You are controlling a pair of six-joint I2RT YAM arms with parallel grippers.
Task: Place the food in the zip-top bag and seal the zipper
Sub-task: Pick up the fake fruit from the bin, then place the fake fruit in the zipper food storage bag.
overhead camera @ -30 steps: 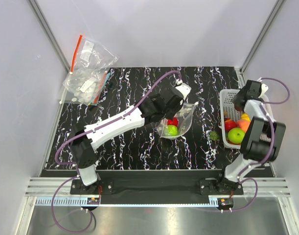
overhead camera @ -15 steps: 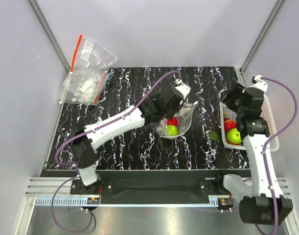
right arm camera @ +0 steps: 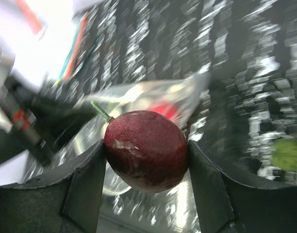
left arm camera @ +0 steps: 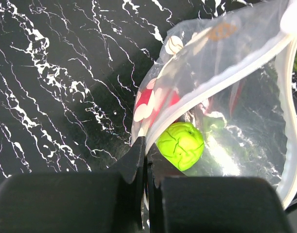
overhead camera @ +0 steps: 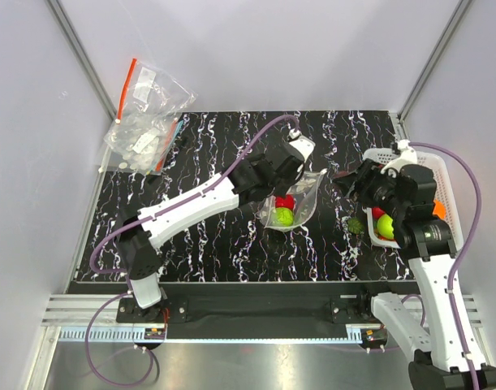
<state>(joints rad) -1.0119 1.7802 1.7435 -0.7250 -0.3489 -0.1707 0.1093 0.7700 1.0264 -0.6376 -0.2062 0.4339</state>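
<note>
The dotted zip-top bag (overhead camera: 303, 199) stands open on the black marbled table, with a green fruit (overhead camera: 283, 216) and a red one (overhead camera: 286, 201) inside. My left gripper (overhead camera: 273, 185) is shut on the bag's mouth edge (left arm camera: 147, 145). The left wrist view shows the pale zipper strip (left arm camera: 221, 82) and the green fruit (left arm camera: 180, 145) just past my fingers. My right gripper (overhead camera: 351, 180) is in the air just right of the bag. It is shut on a dark purple fruit (right arm camera: 146, 150) with a green stem, and the bag (right arm camera: 138, 94) lies blurred beyond it.
A white basket (overhead camera: 376, 159) at the right edge holds a green apple (overhead camera: 385, 226) and an orange fruit (overhead camera: 438, 210). A small green fruit (overhead camera: 355, 225) lies on the table beside it. A clear undotted bag with a red strip (overhead camera: 146, 114) lies at the back left.
My right arm has lifted out of the basket and swung left toward the open bag, carrying the dark purple fruit. My left gripper has kept its hold on the bag edge.
</note>
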